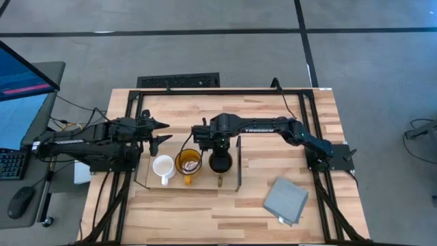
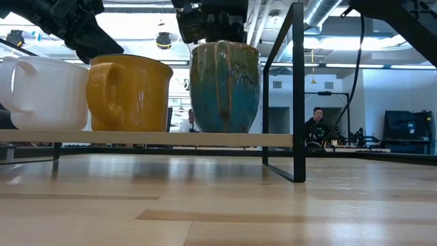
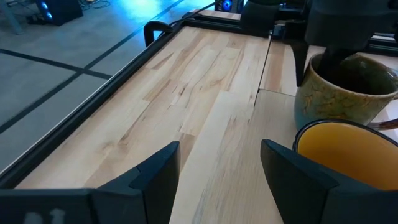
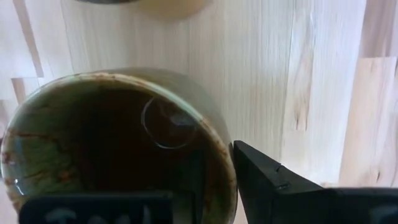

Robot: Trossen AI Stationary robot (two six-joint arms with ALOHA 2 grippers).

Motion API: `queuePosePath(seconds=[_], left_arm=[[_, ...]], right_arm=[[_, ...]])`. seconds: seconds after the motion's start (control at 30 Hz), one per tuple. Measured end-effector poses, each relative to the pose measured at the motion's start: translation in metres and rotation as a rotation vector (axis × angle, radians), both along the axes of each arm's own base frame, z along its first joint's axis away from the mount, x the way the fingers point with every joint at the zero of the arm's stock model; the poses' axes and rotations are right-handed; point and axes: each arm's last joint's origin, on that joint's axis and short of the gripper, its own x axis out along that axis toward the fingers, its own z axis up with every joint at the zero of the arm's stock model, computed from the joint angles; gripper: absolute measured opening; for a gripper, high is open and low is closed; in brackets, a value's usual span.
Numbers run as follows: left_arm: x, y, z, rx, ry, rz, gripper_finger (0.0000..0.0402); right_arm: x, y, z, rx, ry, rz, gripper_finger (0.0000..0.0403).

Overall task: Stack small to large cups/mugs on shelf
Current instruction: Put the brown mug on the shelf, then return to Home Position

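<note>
Three mugs stand in a row on the light wooden shelf (image 1: 205, 186): a white one (image 1: 163, 167), an amber-yellow one (image 1: 188, 164) and an olive-brown one (image 1: 220, 162) with a dark inside. In the low view all three bottoms rest on the board (image 2: 171, 139). My right gripper (image 1: 209, 141) is over the olive-brown mug's far side, part open around its rim. My left gripper (image 1: 161, 134) hangs open and empty just beyond the shelf's far edge, near the white mug; its wrist view (image 3: 217, 155) looks along the table past the amber mug (image 3: 348, 155). My right gripper straddles the olive-brown mug's rim (image 4: 225, 163) on the far side, opposite the handle. One finger is inside the mug and the other finger (image 4: 267, 180) is outside, with the wall between them. The fingers point down from above. The mug stands upright with its bottom (image 2: 225, 130) on the shelf board.
The shelf's black wire upright (image 2: 298, 89) stands close to the right of the olive-brown mug. A folded grey cloth (image 1: 285, 199) lies near the table's front right. A black frame rims the tabletop. People show in the room beyond (image 2: 315, 119).
</note>
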Motion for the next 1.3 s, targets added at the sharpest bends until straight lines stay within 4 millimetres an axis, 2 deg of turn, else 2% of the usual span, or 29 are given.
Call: queuePosePath(seconds=[0.77,1.3], left_arm=[[0.0000,0.0000,0.0000,0.000,0.000,0.000,0.0215],[0.0000,0.0000,0.0000,0.000,0.000,0.000,0.0215]], right_arm=[[0.0000,0.0006,-0.0005,0.006,0.006,-0.031,0.0112],[0.0018,0.0007,-0.0007,0.006,-0.011,-0.025,0.0257]])
